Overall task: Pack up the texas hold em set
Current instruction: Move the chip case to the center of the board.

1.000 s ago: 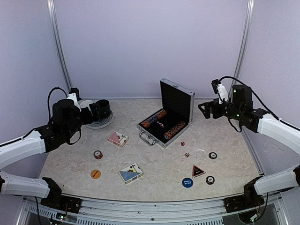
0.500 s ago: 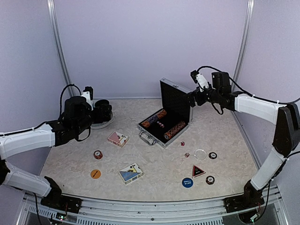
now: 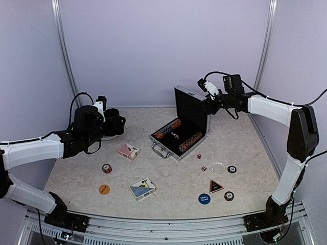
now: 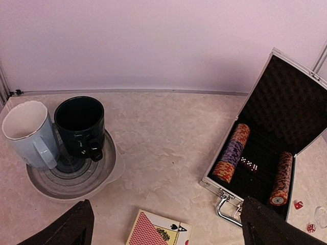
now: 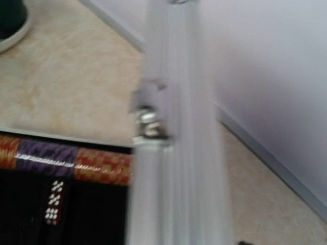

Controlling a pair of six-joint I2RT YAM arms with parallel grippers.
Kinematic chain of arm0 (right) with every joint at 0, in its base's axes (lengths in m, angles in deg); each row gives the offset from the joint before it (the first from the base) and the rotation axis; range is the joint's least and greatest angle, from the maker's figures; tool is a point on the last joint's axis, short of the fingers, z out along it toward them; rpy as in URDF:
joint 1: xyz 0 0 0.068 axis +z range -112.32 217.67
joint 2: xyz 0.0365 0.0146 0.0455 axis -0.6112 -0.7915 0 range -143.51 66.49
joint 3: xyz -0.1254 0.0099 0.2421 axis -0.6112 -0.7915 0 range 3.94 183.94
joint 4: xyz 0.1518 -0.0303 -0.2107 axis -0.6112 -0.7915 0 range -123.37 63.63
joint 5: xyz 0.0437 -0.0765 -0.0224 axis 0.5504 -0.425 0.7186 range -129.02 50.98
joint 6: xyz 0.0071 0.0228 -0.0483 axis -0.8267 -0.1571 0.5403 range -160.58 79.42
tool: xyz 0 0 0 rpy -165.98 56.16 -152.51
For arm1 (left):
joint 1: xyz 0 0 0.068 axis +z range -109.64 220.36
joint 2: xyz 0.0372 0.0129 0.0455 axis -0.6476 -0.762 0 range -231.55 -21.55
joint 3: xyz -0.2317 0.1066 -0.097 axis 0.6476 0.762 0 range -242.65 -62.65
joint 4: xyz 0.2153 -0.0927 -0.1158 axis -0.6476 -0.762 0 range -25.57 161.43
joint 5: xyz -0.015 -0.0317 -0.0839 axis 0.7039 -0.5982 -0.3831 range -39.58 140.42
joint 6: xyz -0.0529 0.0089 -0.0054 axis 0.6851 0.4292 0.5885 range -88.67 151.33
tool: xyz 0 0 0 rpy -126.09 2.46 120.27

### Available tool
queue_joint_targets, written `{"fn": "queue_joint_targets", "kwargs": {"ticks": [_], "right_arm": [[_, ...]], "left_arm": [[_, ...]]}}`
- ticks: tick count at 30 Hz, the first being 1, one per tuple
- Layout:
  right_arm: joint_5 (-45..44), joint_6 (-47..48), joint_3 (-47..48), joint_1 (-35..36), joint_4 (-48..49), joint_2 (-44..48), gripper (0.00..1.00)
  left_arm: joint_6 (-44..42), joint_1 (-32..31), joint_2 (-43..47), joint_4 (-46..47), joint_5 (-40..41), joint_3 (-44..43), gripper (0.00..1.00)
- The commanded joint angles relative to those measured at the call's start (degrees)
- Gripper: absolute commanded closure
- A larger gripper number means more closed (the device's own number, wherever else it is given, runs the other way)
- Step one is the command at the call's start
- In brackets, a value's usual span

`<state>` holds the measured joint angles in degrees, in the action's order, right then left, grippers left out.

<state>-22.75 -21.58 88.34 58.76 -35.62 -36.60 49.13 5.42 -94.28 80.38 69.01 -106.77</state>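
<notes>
Logging the set's position first: where is it? (desk)

Case (image 3: 180, 137) sits open near the middle of the table (image 3: 168, 178). Its lid (image 3: 193, 108) is upright, black lining facing the arm bases. 2 striped chip rows (image 4: 232, 153) lie in the base, apart from each other. Loose on the table:
- red-backed deck (image 3: 128, 151), left of the case
- blue-backed deck (image 3: 142, 188), nearer the arm bases
- 2 red dice (image 3: 199, 156), just right of the case front
- triangle marker (image 3: 216, 186) and several round buttons (image 3: 204, 198), on the near right

(operator)

Grippers? (desk)

Left gripper (image 3: 118, 124) hangs over the far left of the table, by the plate (image 4: 71, 176) that carries the light-blue mug (image 4: 28, 135) and dark-green mug (image 4: 79, 122). I read its fingers (image 4: 76, 227) as wide apart, with nothing between them.

Right gripper (image 3: 206, 105) is at the lid's top right corner. Its wrist view gives me the ribbed silver lid edge, close and blurred. Those fingers are still apart and closing, but I cannot tell whether they touch the lid at all. (operator)
</notes>
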Motion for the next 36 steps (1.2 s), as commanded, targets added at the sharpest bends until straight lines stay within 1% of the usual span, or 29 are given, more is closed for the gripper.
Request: {"fn": "queue_joint_targets", "kwargs": {"ticks": [1, 13, 15, 18, 19, 33, 36], "right_arm": [[5.9, 2.3, 1.6, -1.2, -3.5, 0.0, 0.44], [14.4, 0.7, 1.1, -3.4, -3.4, 0.8, 0.77], [16.6, 0.0, 0.9, -3.7, -2.9, 0.9, 0.84], [19.2, -1.2, 0.3, -3.9, -1.9, 1.2, 0.97], [19.8, -1.6, 0.1, -3.9, -1.6, 1.3, 1.00], [32.1, -6.5, -2.9, -3.6, 1.8, 2.3, 1.00], [32.9, -6.5, -2.7, -3.1, 1.1, 2.0, 1.00]], "left_arm": [[-1.2, -0.5, 0.2, 0.7, -0.2, -0.8, 0.01], [-0.9, -0.5, 0.0, 0.6, 0.2, -0.7, 0.01], [-0.9, -0.5, 0.0, 0.6, 0.2, -0.8, 0.01], [-0.9, -0.5, -0.1, 0.5, 0.2, -0.8, 0.01], [-0.9, -0.5, -0.1, 0.5, 0.2, -0.7, 0.01], [-0.9, -0.7, -0.4, 0.2, 0.0, -1.0, 0.01], [-0.9, -0.9, -0.4, 0.2, 0.0, -1.1, 0.01]]}}
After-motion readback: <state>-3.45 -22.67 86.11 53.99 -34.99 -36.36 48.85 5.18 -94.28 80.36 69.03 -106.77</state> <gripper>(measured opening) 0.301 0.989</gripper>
